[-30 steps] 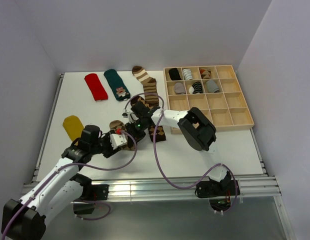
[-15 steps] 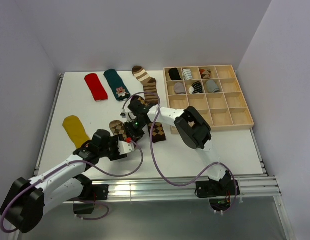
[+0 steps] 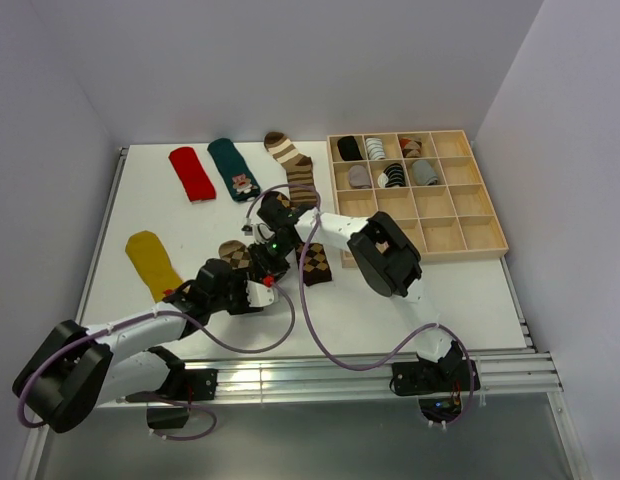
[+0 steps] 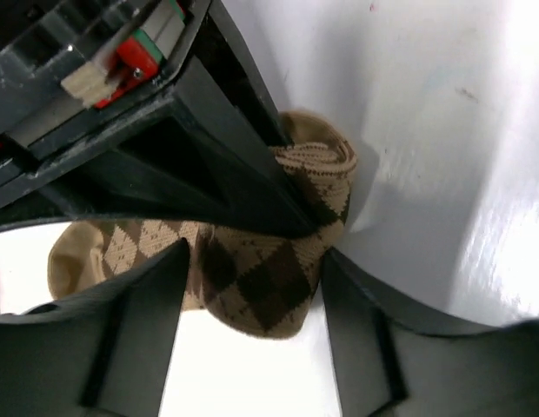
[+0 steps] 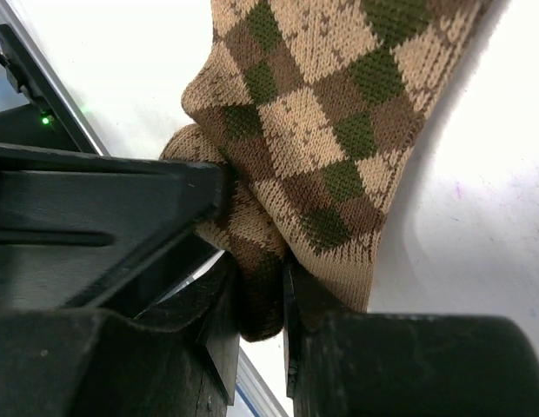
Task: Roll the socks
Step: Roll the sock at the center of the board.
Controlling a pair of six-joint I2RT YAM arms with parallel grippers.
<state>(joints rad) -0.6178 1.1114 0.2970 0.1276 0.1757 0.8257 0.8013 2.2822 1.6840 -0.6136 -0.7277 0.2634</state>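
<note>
straddling the brown argyle sock (image 4: 317,165) at table front-centre, left gripper (image 4: 252,265) jaws wide. right gripper (image 5: 261,300) pinches its bunched tan-and-brown diamond fold. flat beyond: one mustard sock (image 3: 150,262), one red sock (image 3: 192,172), one teal sock (image 3: 233,166), one striped sock (image 3: 292,162).

Overhead and close wrist views share argyle sock (image 4: 261,278).

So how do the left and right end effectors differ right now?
The right end effector is pinched shut on a fold of the argyle sock. The left end effector is open and holds nothing. The right's jaws are nearly together with fabric squeezed between them, while the left's jaws stand wide, one on either side of the sock. Both are down at the same argyle sock, close beside each other.
</note>
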